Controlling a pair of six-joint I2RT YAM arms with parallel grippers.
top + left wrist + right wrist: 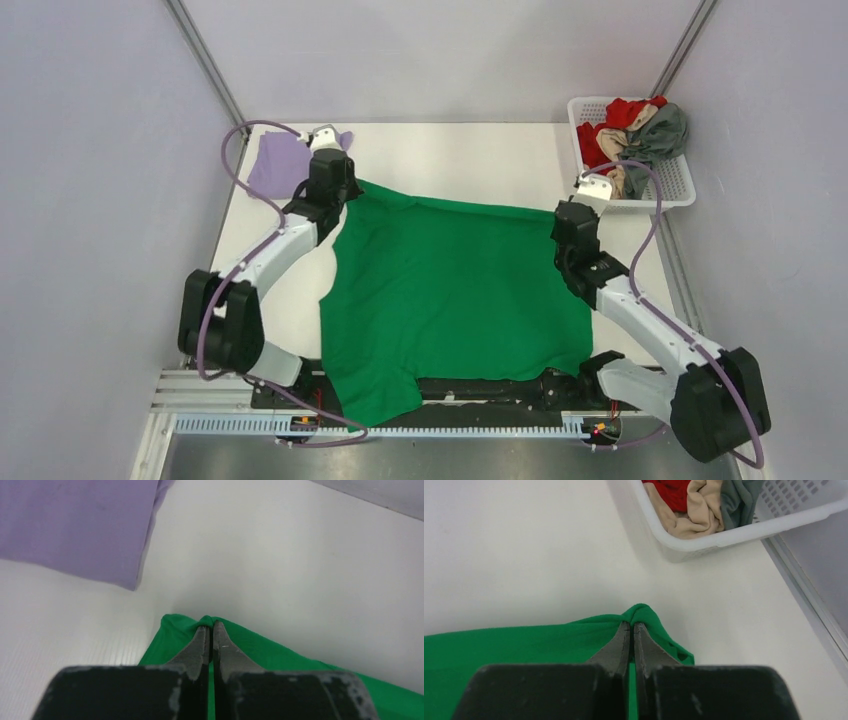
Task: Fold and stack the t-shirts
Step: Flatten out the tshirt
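A bright green t-shirt (pixel 455 290) lies spread over the middle of the table, its near part hanging over the front edge. My left gripper (pixel 347 185) is shut on its far left corner (pixel 190 625). My right gripper (pixel 566 215) is shut on its far right corner (pixel 644 614). A folded lavender t-shirt (pixel 275 160) lies at the far left, also in the left wrist view (pixel 75 525). Red (pixel 615 125), beige and dark grey (pixel 662 135) t-shirts lie bunched in the basket.
A white lattice basket (pixel 678 190) stands at the far right corner; it also shows in the right wrist view (pixel 734 530). Grey walls close in the table on both sides. A metal rail runs along the right edge (pixel 809 595).
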